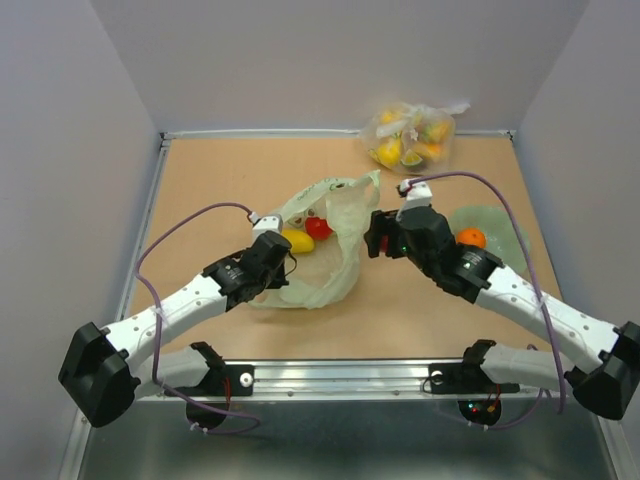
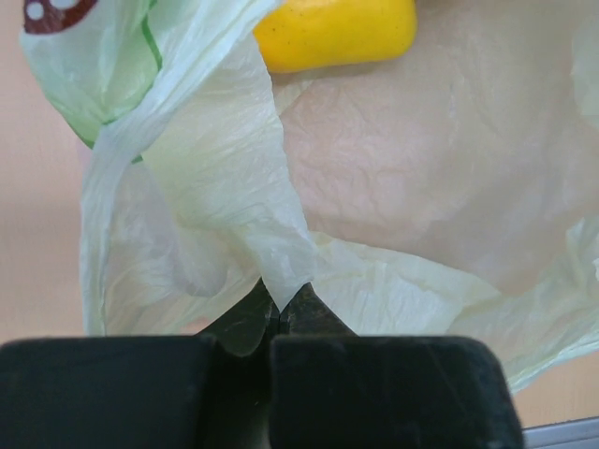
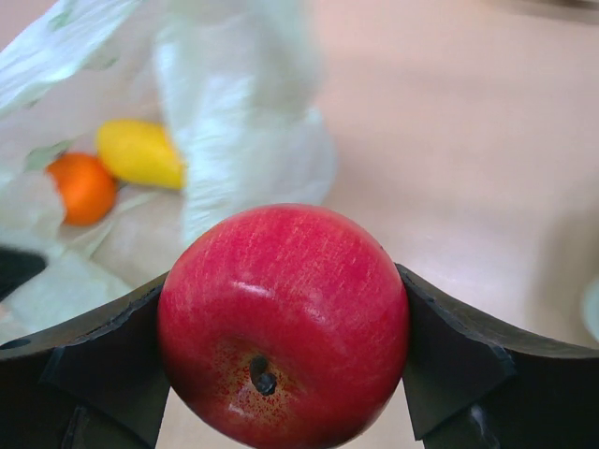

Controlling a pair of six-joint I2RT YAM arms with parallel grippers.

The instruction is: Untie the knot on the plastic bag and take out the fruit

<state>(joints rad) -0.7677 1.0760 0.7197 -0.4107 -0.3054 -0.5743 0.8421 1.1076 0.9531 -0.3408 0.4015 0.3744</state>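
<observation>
The pale green plastic bag [image 1: 318,262] lies open mid-table, and no tied knot shows. My left gripper [image 1: 272,258] is shut on a fold of the bag's film [image 2: 239,178], pinched at the fingertips [image 2: 279,304]. My right gripper [image 1: 372,236], just right of the bag's mouth, is shut on the red apple [image 3: 284,323], which is hidden under it in the top view. The yellow mango [image 1: 297,241] and a round red-orange fruit [image 1: 319,227] lie in the bag. They also show in the right wrist view as the mango [image 3: 140,152] and an orange [image 3: 82,187]. Another orange [image 1: 470,238] sits on a pale green plate [image 1: 500,222].
A clear bag of mixed fruit [image 1: 410,135] sits at the back edge, right of centre. Grey walls enclose the table on three sides. A metal rail [image 1: 340,375] with the arm bases runs along the near edge.
</observation>
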